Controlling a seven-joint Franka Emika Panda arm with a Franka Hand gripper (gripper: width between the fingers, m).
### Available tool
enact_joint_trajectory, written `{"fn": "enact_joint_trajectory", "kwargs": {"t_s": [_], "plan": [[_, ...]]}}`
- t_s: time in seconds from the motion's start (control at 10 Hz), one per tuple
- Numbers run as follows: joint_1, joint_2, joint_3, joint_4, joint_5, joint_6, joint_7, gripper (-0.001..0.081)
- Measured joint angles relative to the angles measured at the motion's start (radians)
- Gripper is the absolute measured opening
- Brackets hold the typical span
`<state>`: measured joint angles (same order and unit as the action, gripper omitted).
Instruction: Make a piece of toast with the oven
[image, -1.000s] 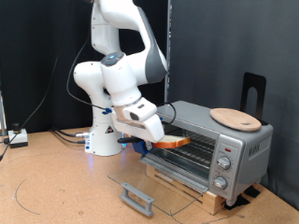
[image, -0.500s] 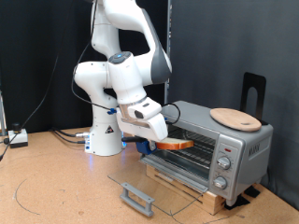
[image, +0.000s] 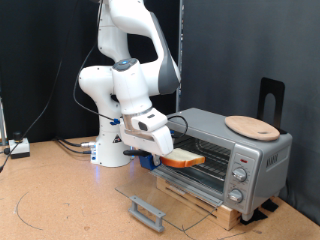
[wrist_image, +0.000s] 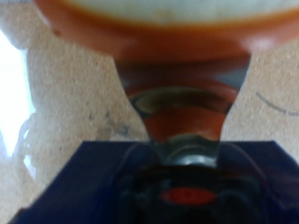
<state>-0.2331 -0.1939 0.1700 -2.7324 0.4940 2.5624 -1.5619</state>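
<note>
White arm, orange crust, silver oven

My arm (image: 125, 75) is glossy white with grey joints, and my gripper (image: 168, 153) is white too. The piece of toast (image: 184, 158) on the spatula I hold has an orange-brown crust; close up, the piece of toast (wrist_image: 149, 23) shows a pale face above that orange rim. The oven (image: 235, 150) is silver-grey with clear glass and silver knobs (image: 238, 177). A tan round board (image: 251, 126) sits on it. The tabletop (image: 60, 195) is speckled light brown, the backdrop (image: 230, 50) black. A small blue object (image: 146, 156) shows under my wrist.
</note>
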Motion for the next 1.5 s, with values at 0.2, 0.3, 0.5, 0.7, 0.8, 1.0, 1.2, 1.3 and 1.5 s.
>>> {"fn": "enact_joint_trajectory", "kwargs": {"t_s": [0.2, 0.3, 0.5, 0.7, 0.8, 1.0, 1.2, 1.3, 1.5], "plan": [[-0.021, 0.016, -0.004, 0.0, -0.024, 0.011, -0.002, 0.0396], [-0.029, 0.018, -0.005, 0.0, -0.027, 0.011, -0.006, 0.0396], [-0.039, 0.019, -0.01, 0.0, -0.028, 0.011, -0.018, 0.0396], [-0.042, 0.019, -0.014, 0.001, -0.028, 0.011, -0.029, 0.0396], [-0.042, 0.019, -0.015, 0.002, -0.025, 0.008, -0.032, 0.0396], [-0.037, 0.018, -0.014, 0.006, -0.004, -0.008, -0.046, 0.0396], [-0.011, 0.002, -0.004, 0.006, 0.033, -0.03, -0.059, 0.0396], [0.006, -0.009, 0.004, 0.003, 0.053, -0.032, -0.067, 0.0396], [0.047, -0.041, 0.027, -0.013, 0.089, -0.034, -0.071, 0.0396]]}}
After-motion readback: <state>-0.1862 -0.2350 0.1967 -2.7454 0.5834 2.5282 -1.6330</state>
